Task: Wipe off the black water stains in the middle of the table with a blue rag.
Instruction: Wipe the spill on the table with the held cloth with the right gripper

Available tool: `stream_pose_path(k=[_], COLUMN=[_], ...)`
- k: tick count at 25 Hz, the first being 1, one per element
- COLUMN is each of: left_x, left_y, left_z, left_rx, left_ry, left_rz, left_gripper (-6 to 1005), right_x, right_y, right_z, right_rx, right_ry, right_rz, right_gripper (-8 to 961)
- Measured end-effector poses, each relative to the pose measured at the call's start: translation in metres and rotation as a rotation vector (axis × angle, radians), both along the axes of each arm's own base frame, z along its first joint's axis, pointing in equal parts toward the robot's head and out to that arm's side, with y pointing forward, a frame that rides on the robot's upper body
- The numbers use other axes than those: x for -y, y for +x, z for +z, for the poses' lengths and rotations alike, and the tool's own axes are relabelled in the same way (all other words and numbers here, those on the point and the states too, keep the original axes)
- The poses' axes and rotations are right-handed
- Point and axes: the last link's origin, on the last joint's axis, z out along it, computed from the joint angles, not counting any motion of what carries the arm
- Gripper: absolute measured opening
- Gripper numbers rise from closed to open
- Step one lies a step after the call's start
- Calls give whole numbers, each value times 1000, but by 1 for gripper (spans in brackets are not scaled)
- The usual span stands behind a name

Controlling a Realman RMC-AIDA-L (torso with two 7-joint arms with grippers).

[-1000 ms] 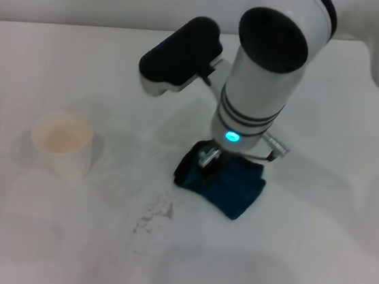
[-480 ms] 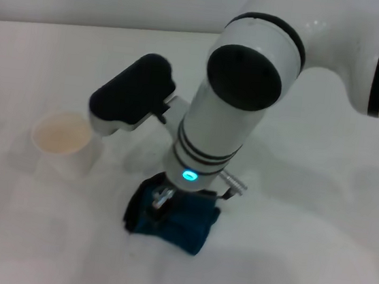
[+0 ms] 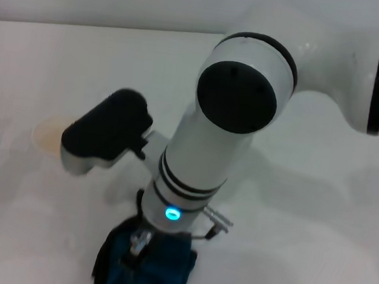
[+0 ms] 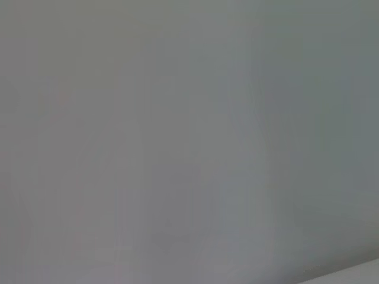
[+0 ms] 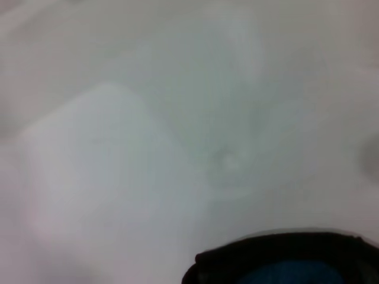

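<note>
While the blue rag (image 3: pixel 151 271) lay bunched on the table (image 3: pixel 300 250), the right gripper (image 3: pixel 140 243) pressed straight down on its middle. Its fingers were clenched on the cloth, with one shiny metal finger showing against the blue. The rag sat close to the near edge of the table, in front of the white cup (image 3: pixel 50 134) and off to the cup's right. The black water stains could not be seen anywhere; the arm and the rag covered that part of the table. From the right wrist camera, only the rag's dark edge (image 5: pixel 284 257) showed against the white top. The cup stood partly hidden behind the arm's black camera block (image 3: pixel 105 132). The left gripper was not seen at all.
</note>
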Motion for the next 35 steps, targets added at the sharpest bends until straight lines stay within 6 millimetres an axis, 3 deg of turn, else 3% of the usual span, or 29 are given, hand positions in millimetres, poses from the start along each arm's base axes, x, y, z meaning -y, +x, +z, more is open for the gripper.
stream_pose_path(k=[8,18,25,29,35], left_x=[1,5,6,6,7], left_y=[0,-3,-6,-7,-8], left_z=[0,1,3,4,4], left_rx=[1,2,-4,-9,-14], left_ry=[2,7,9,10,10], left_rz=[2,14,20,21,27], left_gripper=[861,861,862,862,862], right_x=[7,-28,-59,-77,-86], right_y=[-1,7,10,24,51], right_z=[-2,8,30,45,59], right_rx=[-44,32,122,189,273], right_ry=[-67,37,154,220,265], right_rz=[-6,12,28,1,-58], right_gripper=[55,57,60,62,66])
